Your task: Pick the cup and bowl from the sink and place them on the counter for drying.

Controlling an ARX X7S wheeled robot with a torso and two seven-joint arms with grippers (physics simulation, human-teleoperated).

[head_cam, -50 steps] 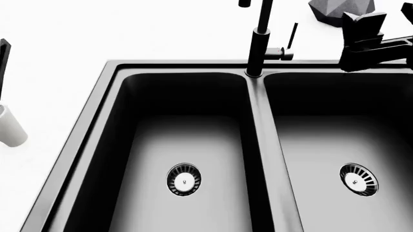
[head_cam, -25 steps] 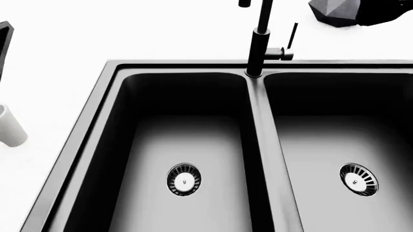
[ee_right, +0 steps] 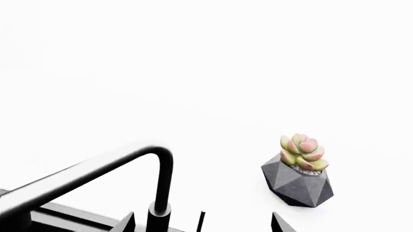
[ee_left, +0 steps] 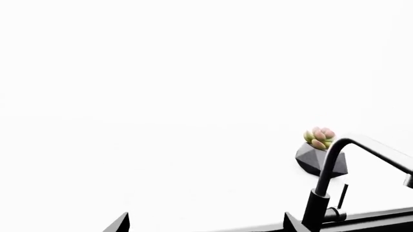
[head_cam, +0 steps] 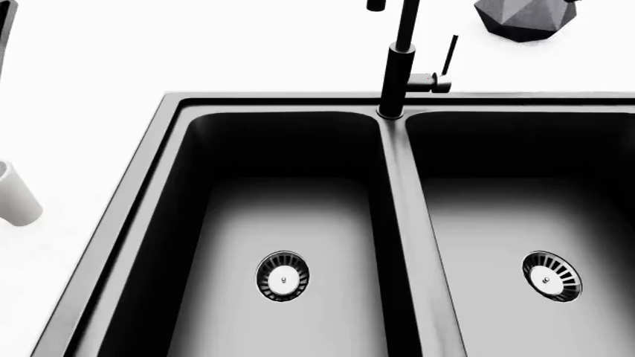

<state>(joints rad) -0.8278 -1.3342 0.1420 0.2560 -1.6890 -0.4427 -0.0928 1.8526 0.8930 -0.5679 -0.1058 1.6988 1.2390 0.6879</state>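
Looking down, both basins of the black sink [head_cam: 397,223] lie empty. The white cup [head_cam: 15,195] stands upright on the counter [head_cam: 198,52] at far left; likely light, stiff and smooth, best held around its wall. No bowl shows. Both pincers' fingertips [ee_left: 123,224] [ee_right: 279,223] stand apart, holding nothing. Beyond the faucet [head_cam: 397,67], the planter [head_cam: 524,18] now stands uncovered; the right arm has gone.

My left gripper [ee_left: 205,223] shows only two dark fingertips [ee_left: 120,223] at its wrist view's edge, spread wide with nothing between them. My right gripper [ee_right: 202,223] shows the same, jaws apart and empty.
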